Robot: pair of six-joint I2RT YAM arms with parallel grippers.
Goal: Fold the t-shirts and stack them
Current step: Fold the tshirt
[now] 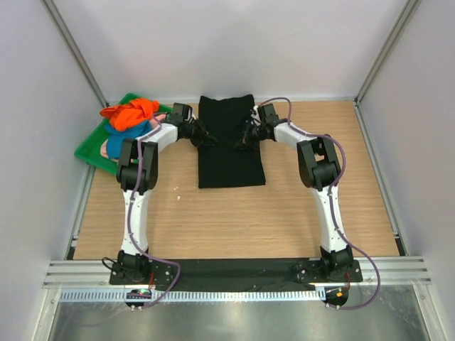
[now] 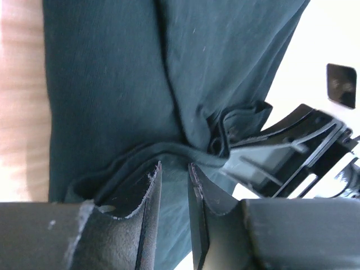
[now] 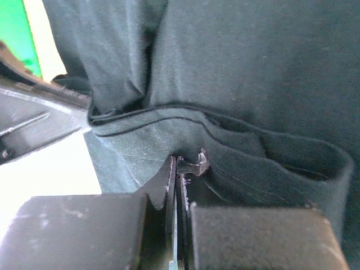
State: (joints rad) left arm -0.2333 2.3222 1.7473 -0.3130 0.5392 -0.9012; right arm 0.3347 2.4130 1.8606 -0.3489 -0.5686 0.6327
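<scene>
The black t-shirt [image 1: 229, 153] lies as a long folded strip on the middle of the wooden table. Both grippers meet it at its upper part, one from each side. My left gripper [image 1: 204, 136] is at the left edge. In the left wrist view its jaws [image 2: 174, 164] stand apart, with a raised ridge of black cloth [image 2: 112, 84] across the fingertips. My right gripper [image 1: 244, 136] is well in from the right edge. In the right wrist view it [image 3: 176, 159] is shut, its tips pinched into a fold of the black cloth [image 3: 253, 84]. Orange [image 1: 130, 114] and blue [image 1: 136, 131] t-shirts lie heaped at the left.
A green tray [image 1: 91, 147] at the back left corner holds the heap of coloured shirts. White walls with metal rails close the table in at the left, back and right. The right arm's black fingers [image 2: 270, 147] show at the right of the left wrist view.
</scene>
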